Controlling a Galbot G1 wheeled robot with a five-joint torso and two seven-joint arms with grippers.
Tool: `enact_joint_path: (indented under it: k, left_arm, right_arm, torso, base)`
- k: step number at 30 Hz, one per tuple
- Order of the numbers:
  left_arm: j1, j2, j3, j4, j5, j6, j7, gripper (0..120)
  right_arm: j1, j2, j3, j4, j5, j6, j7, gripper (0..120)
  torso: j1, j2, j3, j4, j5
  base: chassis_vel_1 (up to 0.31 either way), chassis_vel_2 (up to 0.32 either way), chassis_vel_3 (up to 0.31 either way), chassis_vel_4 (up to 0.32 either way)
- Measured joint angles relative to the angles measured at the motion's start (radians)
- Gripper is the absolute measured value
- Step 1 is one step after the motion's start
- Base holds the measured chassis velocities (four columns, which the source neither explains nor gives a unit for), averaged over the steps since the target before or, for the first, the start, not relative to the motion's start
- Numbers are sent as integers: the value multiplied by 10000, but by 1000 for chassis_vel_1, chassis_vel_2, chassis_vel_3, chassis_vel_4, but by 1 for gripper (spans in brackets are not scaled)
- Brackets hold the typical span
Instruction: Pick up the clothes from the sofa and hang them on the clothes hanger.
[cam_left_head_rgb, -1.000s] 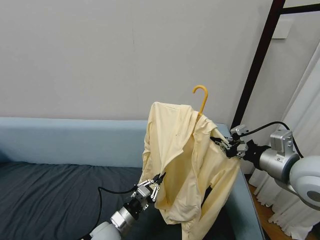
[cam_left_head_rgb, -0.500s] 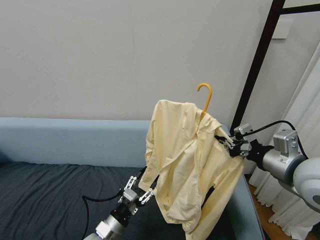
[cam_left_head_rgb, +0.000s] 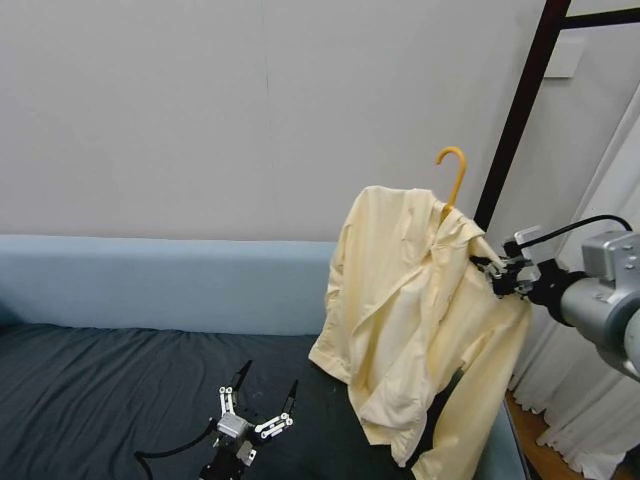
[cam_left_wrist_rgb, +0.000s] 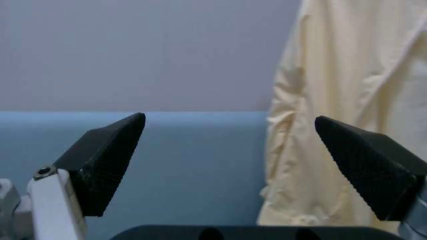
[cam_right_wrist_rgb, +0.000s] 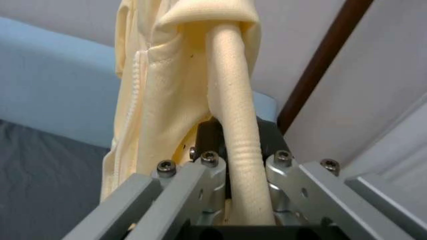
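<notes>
Swinging over toward the rack pole (cam_left_head_rgb: 515, 115), that's what the cream jacket (cam_left_head_rgb: 410, 300) has been doing this last second. It sits higher and much nearer the pole than it was, with the hanger (cam_left_head_rgb: 470, 238) inside it and the orange hook (cam_left_head_rgb: 452, 165) poking up just beside the pole, not on anything yet.

The right hand (cam_left_head_rgb: 492, 272) is clamped on the hanger's shoulder arm through the fabric. You can see the covered arm pinched between its fingers (cam_right_wrist_rgb: 200, 182) in the right wrist view, and that's the side of the jacket nearest the pole.

Other change: the left hand (cam_left_head_rgb: 255, 400) has let go of the jacket's lower edge and moved well away from the pole, low over the dark seat of the sofa (cam_left_head_rgb: 150, 280). Its fingers (cam_left_wrist_rgb: 110, 155) are spread wide with nothing in them, and the jacket hangs free beyond them.

My read is that the pickup is done, the whole load is riding on one hand, and what's left is getting that hook over the rack bar.
</notes>
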Motion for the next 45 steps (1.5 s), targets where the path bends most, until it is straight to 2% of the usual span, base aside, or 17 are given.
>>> enact_joint_path:
  k: [1, 3, 4, 7, 8, 10, 13, 17, 25, 31, 39, 42, 45]
  left_arm:
    - [455, -329, -477, -224, -160, 105, -35, 100]
    - [1279, -892, -1249, -603, -414, 171, -42, 100]
    - [1279, -892, -1249, -603, -414, 171, -42, 100]
    - [2098, -1345, -1770, -841, -484, -36, -44, 100]
    - [2098, -1345, -1770, -841, -484, -36, -44, 100]
    - [2411, -1499, -1816, -890, -464, -160, -40, 100]
    - [2563, -1567, -1806, -904, -351, -274, -35, 100]
    - [2709, -1584, -1695, -853, -56, -658, -1, 100]
    - [2809, -1608, -1333, -848, 272, -727, 112, 100]
    - [2782, -1626, -1226, -848, 270, -727, 130, 100]
    - [2764, -1619, -1219, -848, 261, -716, 135, 100]
    - [2760, -1616, -1217, -848, 256, -712, 137, 100]
    - [2757, -1614, -1214, -847, 254, -709, 138, 100]
  right_arm:
    - [-28, 76, 48, -156, -224, -120, 23, 4]
    - [-215, 318, -137, -603, -1699, -169, -314, 4]
    - [-215, 318, -137, -603, -1699, -169, -314, 4]
    - [-905, 986, -31, -1153, -3397, -195, -590, 4]
    - [-905, 986, -31, -1153, -3397, -195, -590, 4]
    - [-1514, 1326, 625, -1352, -3648, -215, -417, 4]
    - [-1651, 1371, 1025, -1429, -3425, -214, -185, 4]
    - [-1650, 1019, 1551, -1858, -2409, -220, 231, 4]
    - [-1450, 304, 1932, -3073, -2550, -221, -78, 4]
    - [-1122, -99, 1762, -4058, -3151, -219, -415, 4]
    - [-676, -401, 1403, -5949, -4837, -122, -1491, 4]
    - [-655, -494, 1353, -6598, -5875, 386, -1898, 4]
    - [-648, -445, 1310, -6813, -6244, 701, -2047, 4]
  torso:
    - [0, 0, 0, 3, 0]
    - [0, 0, 0, 2, 2]
    - [0, 0, 0, 2, 2]
    - [1, -1, 2, 10, 8]
    - [1, -1, 2, 10, 8]
    - [0, -1, 2, -2, 8]
    - [1, -1, 1, -3, 4]
    - [0, -1, 1, 3, 2]
    - [1, -1, 1, 2, 3]
    - [1, -1, 1, 3, 2]
    - [1, -2, 1, 2, 5]
    - [1, -1, 1, -1, 5]
    - [1, -1, 0, -1, -1]
  base:
    - [0, 0, 0, 0]
    - [0, 0, 0, 0]
    - [0, 0, 0, 0]
    - [0, 0, 0, 0]
    - [0, 0, 0, 0]
    - [0, 0, 0, 0]
    - [0, 0, 0, 0]
    - [0, 0, 0, 0]
    - [0, 0, 0, 0]
    - [0, 0, 0, 0]
    - [0, 0, 0, 0]
    - [0, 0, 0, 0]
    - [0, 0, 0, 0]
